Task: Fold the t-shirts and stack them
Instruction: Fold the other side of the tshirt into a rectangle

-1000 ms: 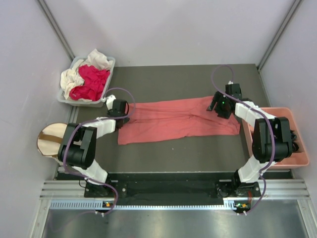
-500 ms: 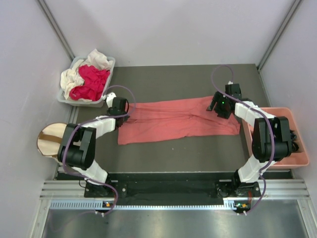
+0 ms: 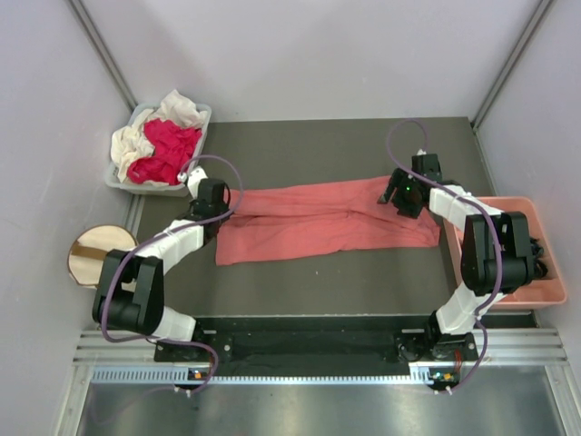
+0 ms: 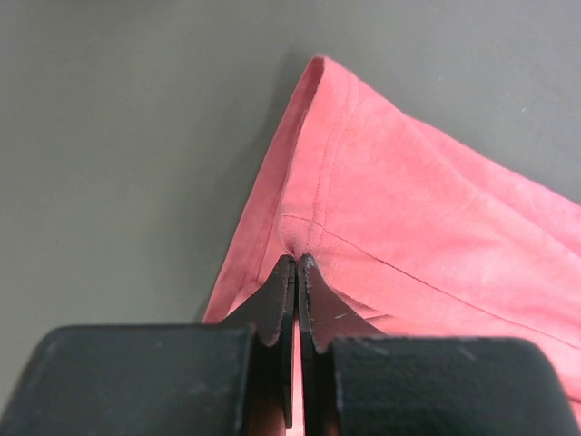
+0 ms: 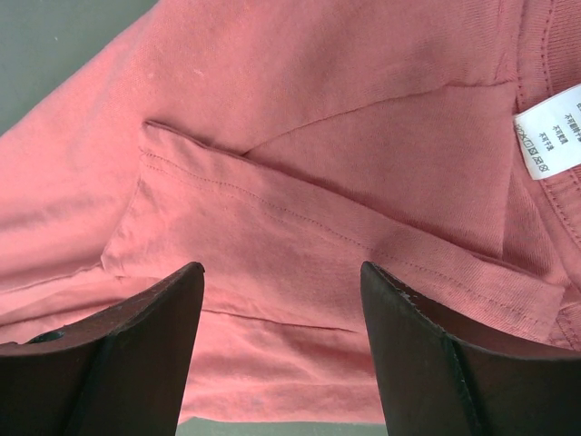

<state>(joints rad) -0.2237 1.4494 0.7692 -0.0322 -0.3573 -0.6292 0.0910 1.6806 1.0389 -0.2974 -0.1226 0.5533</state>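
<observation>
Salmon-pink t-shirt [image 3: 327, 222] lies flat, left end effector [image 4: 297, 263] pinching its corner, right end effector [image 5: 281, 274] gaping.

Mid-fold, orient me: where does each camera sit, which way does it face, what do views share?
Top external: fixed above and behind the bases, facing down onto the table; left arm and right arm show, salmon-pink shirt between them.
Left wrist: on that wrist, facing along the shut left end effector pinching the shirt's hemmed corner.
Right wrist: on that wrist, facing down through the open right end effector at shirt and white label.
Shared: all three show that shirt.
</observation>
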